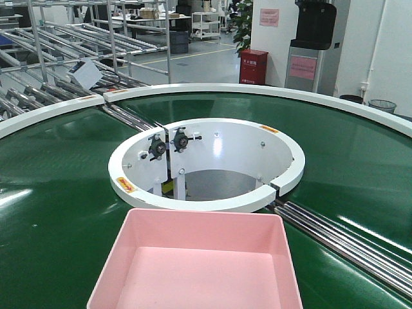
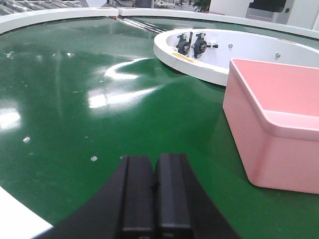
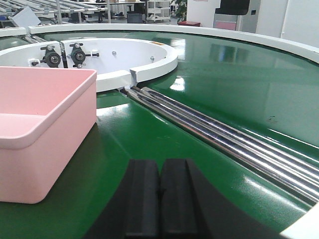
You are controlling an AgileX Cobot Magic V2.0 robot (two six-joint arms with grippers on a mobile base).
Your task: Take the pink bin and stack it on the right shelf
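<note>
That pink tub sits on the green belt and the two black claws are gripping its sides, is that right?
Not quite. The pink bin does sit on the green belt, but neither claw grips it. The left gripper and right gripper are shut on nothing, each off to one side of the bin, as the two wrist views show.

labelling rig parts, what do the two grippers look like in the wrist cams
The left gripper and right gripper look alike: matte black, two blocky flat-faced fingers rising from a body with outward-curving shoulders. No cables, markings or sleeves show.
</note>
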